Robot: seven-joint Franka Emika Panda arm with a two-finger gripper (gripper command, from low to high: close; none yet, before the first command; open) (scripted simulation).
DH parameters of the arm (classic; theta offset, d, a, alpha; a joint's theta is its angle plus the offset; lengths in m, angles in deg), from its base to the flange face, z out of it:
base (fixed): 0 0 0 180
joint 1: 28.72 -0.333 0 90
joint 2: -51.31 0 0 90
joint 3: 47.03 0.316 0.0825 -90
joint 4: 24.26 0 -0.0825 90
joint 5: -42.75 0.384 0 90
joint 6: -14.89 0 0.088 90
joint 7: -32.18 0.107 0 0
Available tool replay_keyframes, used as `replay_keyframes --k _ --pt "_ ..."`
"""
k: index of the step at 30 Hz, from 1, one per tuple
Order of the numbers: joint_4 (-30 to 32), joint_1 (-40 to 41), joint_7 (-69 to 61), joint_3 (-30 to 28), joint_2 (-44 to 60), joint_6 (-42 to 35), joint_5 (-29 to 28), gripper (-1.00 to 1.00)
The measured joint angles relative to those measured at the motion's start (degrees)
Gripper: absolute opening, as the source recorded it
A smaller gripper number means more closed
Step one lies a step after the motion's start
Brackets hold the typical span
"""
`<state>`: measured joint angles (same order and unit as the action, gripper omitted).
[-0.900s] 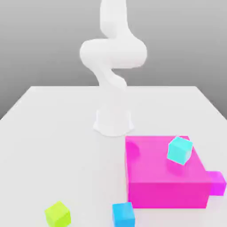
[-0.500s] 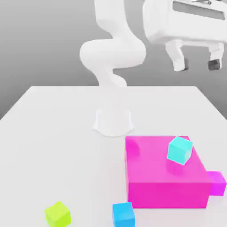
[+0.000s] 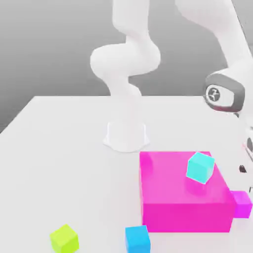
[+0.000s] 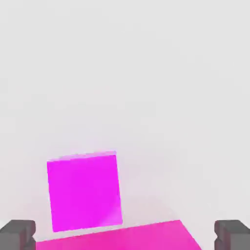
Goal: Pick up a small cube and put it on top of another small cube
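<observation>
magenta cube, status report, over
fingers open, nothing held; small magenta cube on table, not yet gripped; big magenta block right beside it, could crowd the fingers

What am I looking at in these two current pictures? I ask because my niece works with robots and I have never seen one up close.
It is a simulated robot: one white arm with a two-fingered pincer. One picture looks at the scene from outside; the other comes from a camera on the hand.

On the table sits a big magenta block, with a turquoise cube on top. Beside the block is a small magenta cube. A blue cube and a lime cube lie toward the exterior view's bottom edge.

The pincer is open and holds nothing; the hand view shows the small magenta cube and part of the block.
</observation>
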<state>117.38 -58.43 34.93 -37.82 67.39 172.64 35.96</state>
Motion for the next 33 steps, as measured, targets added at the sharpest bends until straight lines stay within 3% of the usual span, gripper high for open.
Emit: replay_keyframes --k 3,4,11,16,18,33 --pt "-1.09 -1.78 1.40 -2.00 6.23 4.79 -2.33 0.00" --pt "-1.40 -2.25 1.74 -2.57 7.76 5.99 -2.83 -1.00" --pt "-1.42 -2.24 1.85 -2.56 7.89 6.01 -2.98 -1.00" --pt "0.13 -0.28 -1.18 -0.24 -0.68 -0.98 0.66 -1.00" --pt "-2.09 2.42 -5.17 0.02 -2.73 -2.10 2.80 -1.00" --pt "-1.98 23.49 7.82 -22.14 -4.82 -6.99 11.92 -1.00"
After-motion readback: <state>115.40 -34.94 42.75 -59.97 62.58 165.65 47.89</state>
